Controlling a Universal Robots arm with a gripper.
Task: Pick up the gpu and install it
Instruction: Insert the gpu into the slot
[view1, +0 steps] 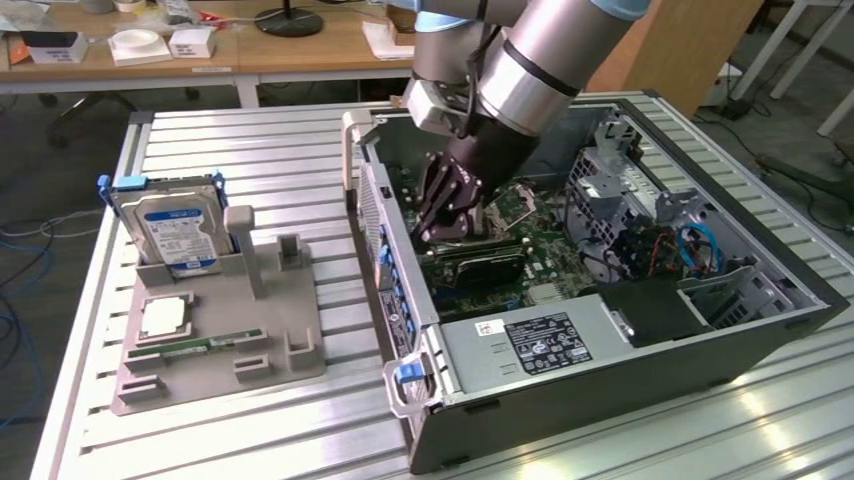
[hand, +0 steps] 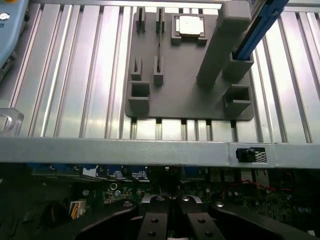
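The gpu (view1: 487, 264), a dark flat card, stands on edge over the green motherboard (view1: 541, 240) inside the open computer case (view1: 574, 395). My gripper (view1: 438, 236) reaches down into the case and sits at the card's upper end. In the wrist view the gripper (hand: 173, 221) has its two black fingers (hand: 154, 220) drawn close together, just above the motherboard. There is no card between them.
A grey parts fixture (view1: 227, 330) lies on the slatted table at the exterior view's left. It holds a silver hard drive with a blue label (view1: 171, 228), a processor (view1: 163, 317) and a green memory stick (view1: 200, 347). The case wall (hand: 150, 152) stands between the fixture (hand: 185, 80) and me. The power supply (view1: 534, 345) and drive cages (view1: 627, 190) crowd the case.
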